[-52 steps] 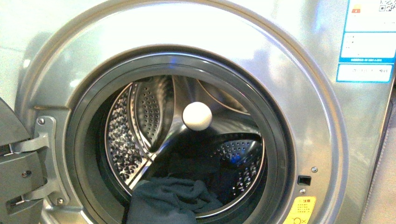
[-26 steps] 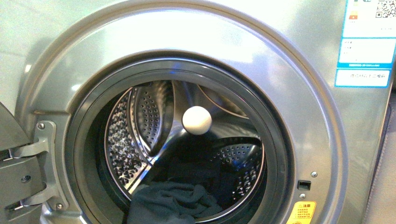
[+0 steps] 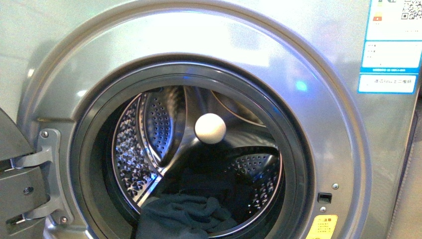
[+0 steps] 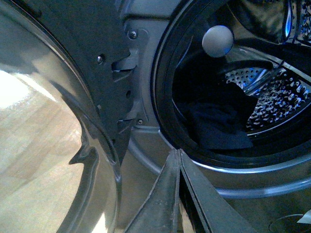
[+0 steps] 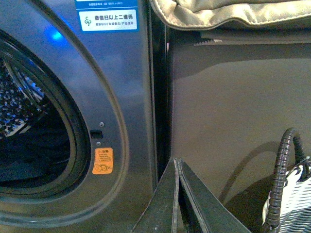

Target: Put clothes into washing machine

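Silver-grey washing machine [image 3: 318, 164] with a dark grey rubber ring [image 3: 87, 149] round the hole. Shiny steel drum [image 3: 159, 119] dotted with little holes, blue glints on the left. Plain dark navy-grey clothes [image 3: 181, 216] at the bottom. Cream-white ball [image 3: 210, 128] in the middle. Blue-and-white label [image 3: 390, 47] upper right. Yellow sticker [image 3: 321, 226] lower right, orange in the right wrist view.

Home laundry corner — front-loading washer [image 3: 318, 64] with energy label [image 3: 390, 47], wood-look floor [image 4: 34, 141], woven basket [image 5: 289, 194] beside it
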### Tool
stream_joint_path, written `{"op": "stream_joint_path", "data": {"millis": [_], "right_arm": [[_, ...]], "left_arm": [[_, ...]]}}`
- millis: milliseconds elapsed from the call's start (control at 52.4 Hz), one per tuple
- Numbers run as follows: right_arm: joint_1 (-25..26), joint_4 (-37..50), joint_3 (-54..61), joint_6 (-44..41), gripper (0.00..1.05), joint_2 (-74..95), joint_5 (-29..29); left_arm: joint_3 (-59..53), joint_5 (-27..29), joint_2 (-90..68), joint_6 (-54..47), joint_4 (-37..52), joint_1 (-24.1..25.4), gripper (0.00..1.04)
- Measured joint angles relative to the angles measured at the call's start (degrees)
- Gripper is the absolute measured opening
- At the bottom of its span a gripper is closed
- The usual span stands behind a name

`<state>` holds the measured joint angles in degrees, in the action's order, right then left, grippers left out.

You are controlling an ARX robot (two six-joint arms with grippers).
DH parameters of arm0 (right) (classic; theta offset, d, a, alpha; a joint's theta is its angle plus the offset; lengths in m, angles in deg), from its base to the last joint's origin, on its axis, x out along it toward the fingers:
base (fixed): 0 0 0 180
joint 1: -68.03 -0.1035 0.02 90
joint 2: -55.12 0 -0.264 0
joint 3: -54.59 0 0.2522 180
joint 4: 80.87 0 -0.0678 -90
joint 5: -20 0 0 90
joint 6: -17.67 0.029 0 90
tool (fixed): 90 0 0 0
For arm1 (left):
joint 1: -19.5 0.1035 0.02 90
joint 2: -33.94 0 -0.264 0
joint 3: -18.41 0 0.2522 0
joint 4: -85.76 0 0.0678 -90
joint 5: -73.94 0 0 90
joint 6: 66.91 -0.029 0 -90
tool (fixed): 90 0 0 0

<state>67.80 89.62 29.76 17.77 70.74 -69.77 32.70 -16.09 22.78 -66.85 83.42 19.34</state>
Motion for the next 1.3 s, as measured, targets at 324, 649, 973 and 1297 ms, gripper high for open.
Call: {"op": "stream_joint_path", "data": {"millis": [324,649,973,1297], "right_arm": [[0.15,-5.03,4.98,0.00,0.02,-9.35,-0.35],[0.15,-4.94,7.21,0.00,0.02,-12.28,-0.20],[0.15,-4.48,10.75,0.02,0.02,-15.26,-0.26],[0.15,-4.46,10.75,0.00,0.02,-15.37,-0.26]], "left_arm": [[0.00,0.09,10.93,0.02,-11.21,0.00,0.04],[0.00,0.02,10.95,0.02,-11.39,0.00,0.04],[0.00,0.02,10.95,0.02,-11.39,0.00,0.04],[0.00,0.02,10.95,0.02,-11.39,0.00,0.04]]}}
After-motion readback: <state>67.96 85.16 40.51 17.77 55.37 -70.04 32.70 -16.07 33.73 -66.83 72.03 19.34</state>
